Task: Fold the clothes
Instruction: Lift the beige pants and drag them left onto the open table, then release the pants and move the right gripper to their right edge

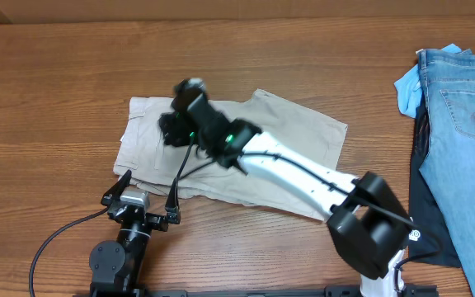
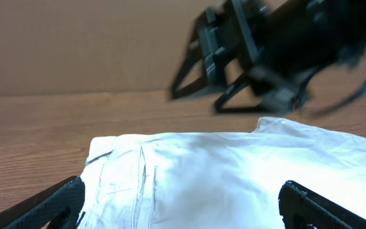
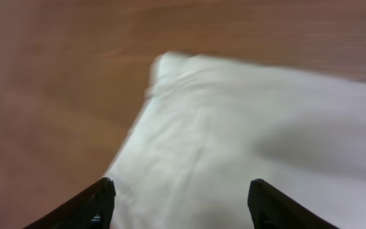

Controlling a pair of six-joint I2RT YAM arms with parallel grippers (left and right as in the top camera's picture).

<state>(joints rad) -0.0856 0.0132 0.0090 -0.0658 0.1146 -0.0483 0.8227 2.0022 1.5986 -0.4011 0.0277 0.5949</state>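
Observation:
The pale beige clothes [image 1: 295, 128] lie flat and folded on the wooden table, a waistband corner at the far left. They also show in the left wrist view [image 2: 234, 172] and the right wrist view [image 3: 234, 127]. My right gripper [image 1: 173, 125] hovers over their left part, open and empty, fingers spread over the cloth [image 3: 183, 194]. It appears blurred in the left wrist view [image 2: 265, 51]. My left gripper [image 1: 144, 202] sits at the garment's near-left edge, open and empty, with nothing between its fingers [image 2: 183, 200].
Blue denim jeans [image 1: 468, 115] lie at the right edge on a dark cloth [image 1: 429, 198]. A small light-blue cloth [image 1: 406, 87] lies beside them. Bare wood surrounds the beige garment.

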